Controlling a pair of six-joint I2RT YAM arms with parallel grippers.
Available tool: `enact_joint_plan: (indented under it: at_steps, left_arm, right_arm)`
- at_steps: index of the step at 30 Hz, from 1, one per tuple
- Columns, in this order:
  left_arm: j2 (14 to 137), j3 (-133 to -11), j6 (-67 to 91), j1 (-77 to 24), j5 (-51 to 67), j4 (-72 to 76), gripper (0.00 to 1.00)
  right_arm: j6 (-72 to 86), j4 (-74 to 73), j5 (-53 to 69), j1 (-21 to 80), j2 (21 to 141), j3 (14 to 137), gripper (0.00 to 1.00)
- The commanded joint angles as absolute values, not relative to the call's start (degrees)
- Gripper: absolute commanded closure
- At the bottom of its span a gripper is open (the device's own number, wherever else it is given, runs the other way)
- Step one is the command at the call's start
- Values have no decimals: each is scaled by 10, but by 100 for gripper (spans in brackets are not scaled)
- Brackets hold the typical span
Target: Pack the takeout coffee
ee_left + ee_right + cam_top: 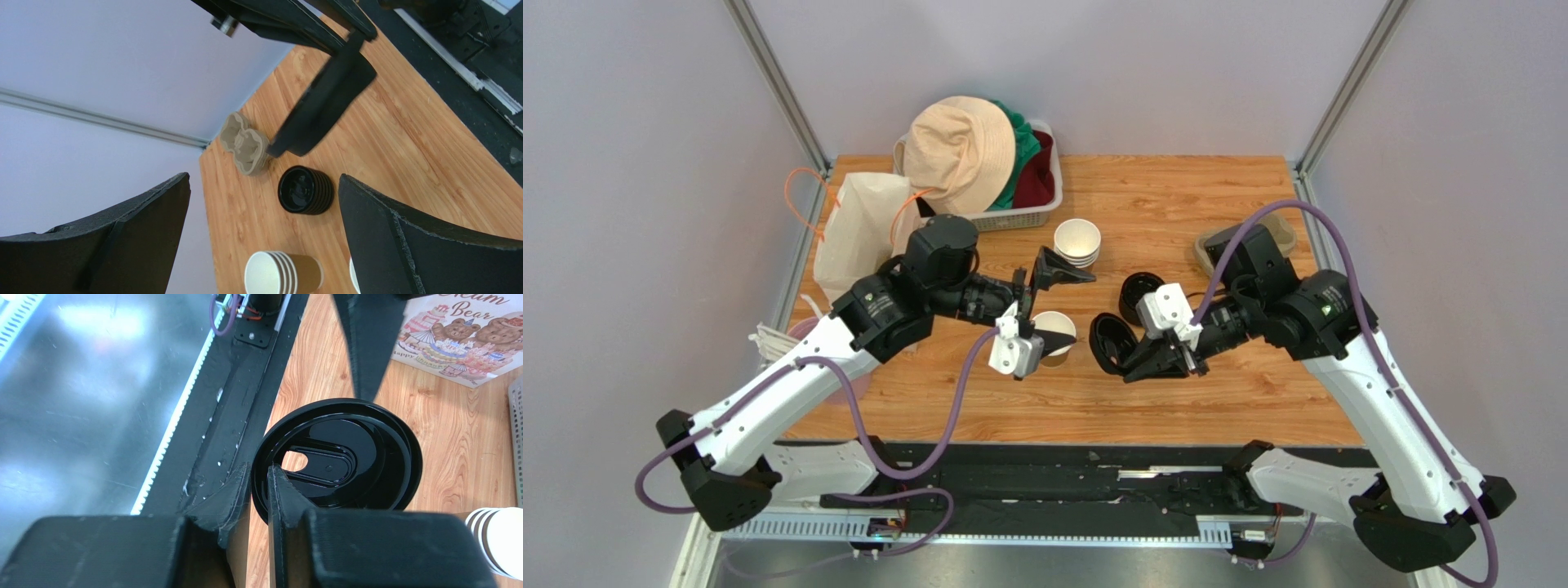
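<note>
Right wrist view: right gripper (258, 478) pinches black lid (374, 447) at rim; left gripper (1038, 309) spread.

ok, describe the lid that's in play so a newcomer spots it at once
On the wooden table, go to the middle, where the right tool reaches in. The lid is the single black one pinched by its rim in that tool, next to a lone open paper cup. The other black lids sit stacked on the table just beyond it, ungripped.
</note>
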State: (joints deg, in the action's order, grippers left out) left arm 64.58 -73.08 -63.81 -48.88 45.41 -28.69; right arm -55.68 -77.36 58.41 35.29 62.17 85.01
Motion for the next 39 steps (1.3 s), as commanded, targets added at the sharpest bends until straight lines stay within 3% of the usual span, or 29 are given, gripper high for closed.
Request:
enact_joint_plan:
  at_steps: [1, 12, 21, 34, 39]
  left_arm:
    - [667, -784, -600, -512, 497, -257, 1]
    - [688, -777, -684, -544, 502, -346, 2]
    - [699, -775, -729, -545, 491, -334, 5]
    - [708, -774, -750, -576, 472, -333, 37]
    - [708, -772, -753, -586, 459, -336, 44]
  right_arm:
    - [-632, -897, 566, 359, 596, 817, 85]
    - [-693, -926, 582, 359, 589, 819, 87]
    - [-712, -946, 617, 377, 599, 821, 88]
    - [-722, -952, 652, 386, 597, 817, 89]
    - [-723, -950, 647, 386, 600, 816, 89]
